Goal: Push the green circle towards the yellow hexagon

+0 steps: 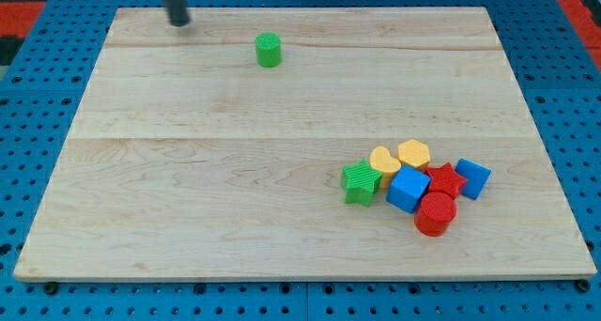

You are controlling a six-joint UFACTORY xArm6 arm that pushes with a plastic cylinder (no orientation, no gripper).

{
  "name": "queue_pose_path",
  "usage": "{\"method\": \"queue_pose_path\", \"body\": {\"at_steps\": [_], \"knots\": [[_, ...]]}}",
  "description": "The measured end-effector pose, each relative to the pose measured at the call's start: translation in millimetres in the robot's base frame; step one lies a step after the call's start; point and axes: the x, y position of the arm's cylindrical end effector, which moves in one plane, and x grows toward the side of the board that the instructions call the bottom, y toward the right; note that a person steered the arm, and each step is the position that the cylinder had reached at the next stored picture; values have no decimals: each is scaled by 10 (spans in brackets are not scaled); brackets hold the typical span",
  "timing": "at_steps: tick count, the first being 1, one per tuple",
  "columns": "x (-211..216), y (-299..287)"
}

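One green circle point(269, 50) sits far up-left of the yellow hexagon point(414, 154); my tip point(179, 22), jawless, is moving up-left of the circle, behind it for pushing.

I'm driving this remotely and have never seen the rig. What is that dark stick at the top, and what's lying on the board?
There is one camera view, looking down on a wooden board. The dark stick is the arm's rod; my tip is moving near the view's top left and holds nothing, it only pushes. The green circle stands alone to the tip's right, untouched. Near the view's bottom right sits a cluster: yellow hexagon, yellow heart, green star, two blue cubes, red star, red cylinder.
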Motion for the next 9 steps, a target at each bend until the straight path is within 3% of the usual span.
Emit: {"method": "queue_pose_path", "body": {"at_steps": [2, 3, 5, 7, 9], "knots": [[533, 1419], [640, 1646], [299, 1233], [661, 728], [752, 1350]]}}
